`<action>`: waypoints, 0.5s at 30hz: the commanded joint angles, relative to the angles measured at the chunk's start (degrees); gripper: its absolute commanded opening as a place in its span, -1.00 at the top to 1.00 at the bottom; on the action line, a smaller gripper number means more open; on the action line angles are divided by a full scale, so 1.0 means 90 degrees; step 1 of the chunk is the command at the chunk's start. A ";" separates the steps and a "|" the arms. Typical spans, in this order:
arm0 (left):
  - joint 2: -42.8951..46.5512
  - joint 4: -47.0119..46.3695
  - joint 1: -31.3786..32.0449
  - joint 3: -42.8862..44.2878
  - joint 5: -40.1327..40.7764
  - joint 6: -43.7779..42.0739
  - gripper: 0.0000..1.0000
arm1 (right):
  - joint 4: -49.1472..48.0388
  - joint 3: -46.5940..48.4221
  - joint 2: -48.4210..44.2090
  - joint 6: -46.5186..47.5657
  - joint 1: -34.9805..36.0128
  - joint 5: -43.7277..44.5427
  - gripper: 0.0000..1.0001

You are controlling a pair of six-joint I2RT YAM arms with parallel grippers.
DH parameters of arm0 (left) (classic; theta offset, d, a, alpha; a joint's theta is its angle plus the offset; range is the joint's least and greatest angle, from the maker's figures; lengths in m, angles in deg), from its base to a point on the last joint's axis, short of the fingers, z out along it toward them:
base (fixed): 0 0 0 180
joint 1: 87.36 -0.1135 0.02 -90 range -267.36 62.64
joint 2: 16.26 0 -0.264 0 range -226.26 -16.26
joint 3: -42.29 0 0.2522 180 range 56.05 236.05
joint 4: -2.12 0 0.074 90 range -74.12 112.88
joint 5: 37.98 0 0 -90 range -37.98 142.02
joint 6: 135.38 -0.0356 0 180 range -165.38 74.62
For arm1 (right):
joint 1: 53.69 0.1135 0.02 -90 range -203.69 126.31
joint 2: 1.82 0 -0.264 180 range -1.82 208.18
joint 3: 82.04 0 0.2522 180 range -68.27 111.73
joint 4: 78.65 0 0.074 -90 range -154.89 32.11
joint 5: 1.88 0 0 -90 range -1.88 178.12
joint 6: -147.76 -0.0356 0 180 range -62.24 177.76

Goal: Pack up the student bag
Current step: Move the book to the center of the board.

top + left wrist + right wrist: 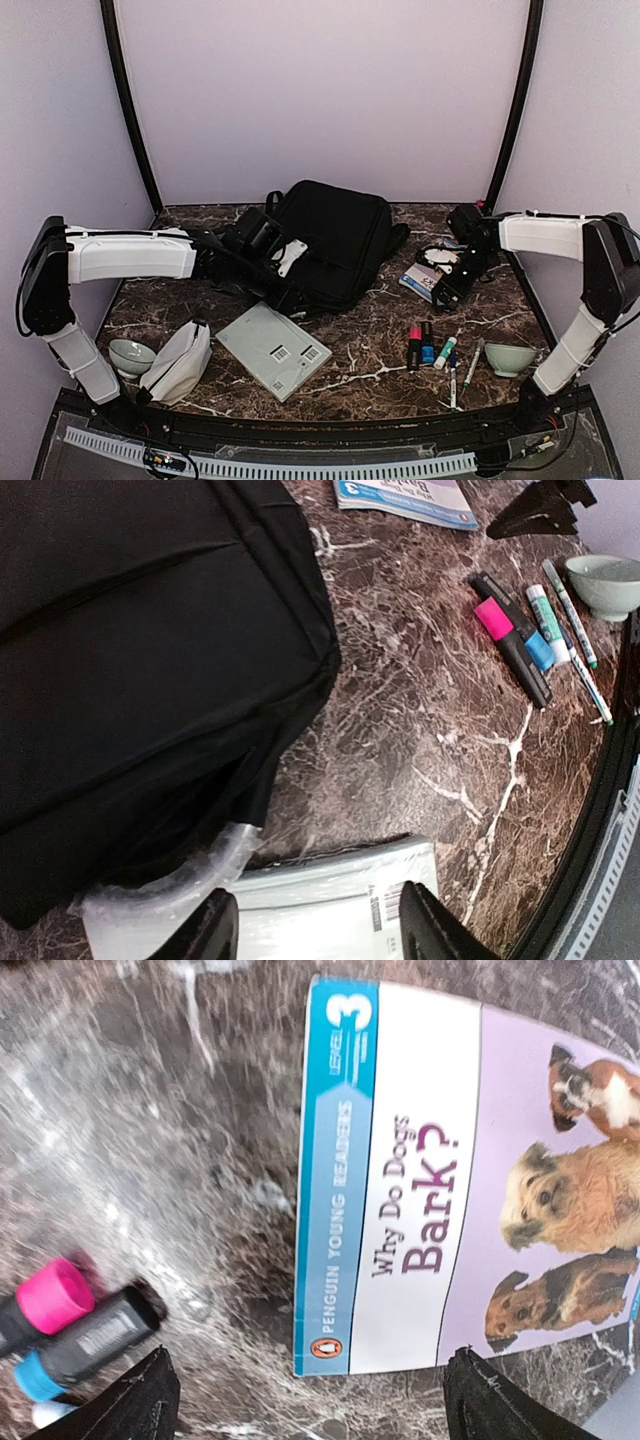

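Note:
The black student bag lies flat at the back middle of the table and fills the left of the left wrist view. My left gripper is open and empty at the bag's near edge. Its jaws stand over the far edge of a flat grey plastic-wrapped package. My right gripper is open and empty, low over a thin "Why Do Dogs Bark?" book. Its jaws straddle the book's corner without touching it.
The grey package lies in front of the bag. A white-grey pouch and a pale bowl sit at front left. Pink and blue markers, pens and a second bowl lie at front right.

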State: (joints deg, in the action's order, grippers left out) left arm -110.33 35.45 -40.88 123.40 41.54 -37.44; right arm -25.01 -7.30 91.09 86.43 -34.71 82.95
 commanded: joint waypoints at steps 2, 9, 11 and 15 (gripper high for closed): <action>-0.0213 -0.0497 0.0200 0.0105 0.0091 -0.0392 -0.29 | -0.0306 -0.0192 0.0254 0.0219 0.0351 0.1225 -0.89; -0.0315 -0.0743 0.0264 0.0055 -0.0081 -0.0014 -0.32 | -0.0033 -0.0247 0.0141 0.0961 0.0311 0.1363 -0.91; -0.0281 -0.0774 0.0265 0.0018 -0.0137 0.0029 -0.32 | 0.0189 -0.0267 0.0024 0.1495 0.0177 0.1210 -0.89; -0.0140 -0.0967 0.0275 -0.0152 -0.0154 0.0114 -0.31 | -0.0225 -0.0635 -0.0341 0.2634 0.0005 0.1400 -0.75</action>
State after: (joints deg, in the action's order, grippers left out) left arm -113.32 29.29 -38.78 123.40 41.08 -37.63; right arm -25.40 -10.47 91.83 99.76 -33.36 93.88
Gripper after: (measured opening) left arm 0.658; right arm 0.903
